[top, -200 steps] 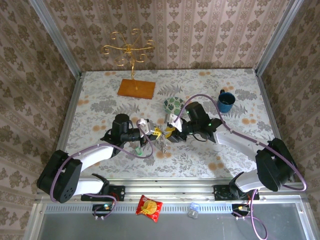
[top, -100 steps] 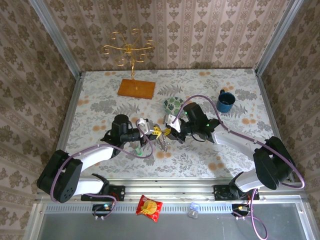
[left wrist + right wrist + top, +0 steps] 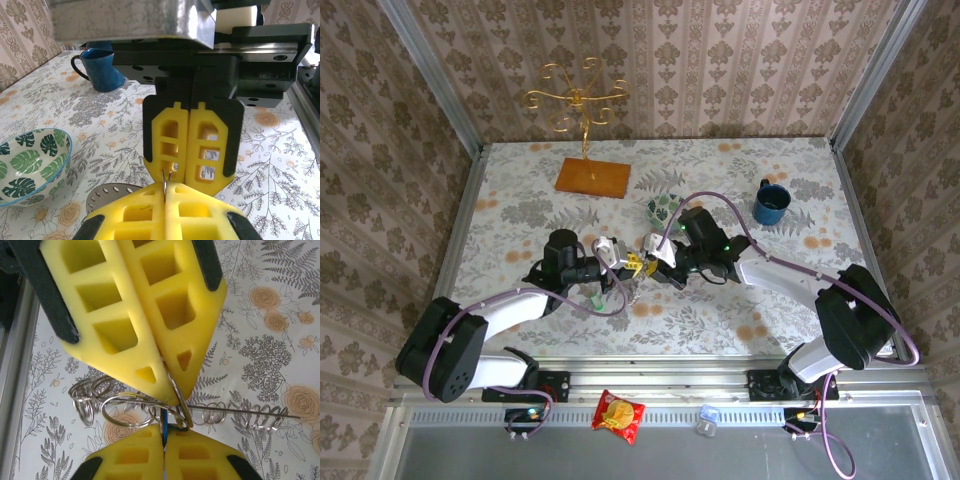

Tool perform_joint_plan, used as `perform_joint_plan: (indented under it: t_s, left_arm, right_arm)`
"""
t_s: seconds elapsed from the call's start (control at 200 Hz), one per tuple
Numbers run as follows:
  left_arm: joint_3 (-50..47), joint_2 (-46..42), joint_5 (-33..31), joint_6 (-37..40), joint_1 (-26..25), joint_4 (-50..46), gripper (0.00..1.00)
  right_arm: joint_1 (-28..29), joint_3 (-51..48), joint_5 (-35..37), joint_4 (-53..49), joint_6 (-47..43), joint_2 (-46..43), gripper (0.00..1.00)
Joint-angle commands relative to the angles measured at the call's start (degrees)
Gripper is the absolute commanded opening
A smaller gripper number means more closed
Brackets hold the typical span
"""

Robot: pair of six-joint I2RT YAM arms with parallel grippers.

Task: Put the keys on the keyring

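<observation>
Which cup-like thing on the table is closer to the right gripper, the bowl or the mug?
The leaf-patterned bowl, just beyond the right gripper; the blue mug stands farther right.

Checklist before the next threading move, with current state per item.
1. Left gripper jaws shut on the wire ring: ok.
2. Right gripper jaws shut on the blue key, seen as a blue sliver: ok.
3. Key hole lined up with the ring's open end: cannot tell.
4. Grippers meet tip to tip: ok.
5. Leaf-patterned bowl apart from both grippers: ok.
</observation>
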Motion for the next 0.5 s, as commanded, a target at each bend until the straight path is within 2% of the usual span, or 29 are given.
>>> perform_joint_plan:
  t_s: [0.0, 0.075, 0.15, 0.325, 0.495]
  left_arm:
    - [-0.59, -0.10, 1.72, 0.40, -0.42, 2.53, 0.00]
    - [-0.66, -0.12, 1.54, 0.91, -0.64, 2.11, 0.00]
    - [-0.75, -0.03, 1.50, 1.20, -0.83, 2.15, 0.00]
    - [-1.44, 0.36, 1.90, 0.37, -0.95, 4.56, 0.00]
    - [-1.80, 0.76, 2.68, -0.66, -0.91, 6.60, 0.00]
  right_arm:
    - [-0.59, -0.53, -0.34, 0.92, 0.11, -2.76, 0.18]
    - [-1.56, -1.85, -0.86, 2.21, 0.83, -4.32, 0.31]
    - [-2.31, -2.92, -1.62, 2.85, 1.15, -5.42, 0.36]
    - [-3.51, -5.65, -4.90, 7.08, 3.10, -6.08, 0.36]
    - [-3.66, -6.21, -6.33, 11.37, 4.84, -6.04, 0.32]
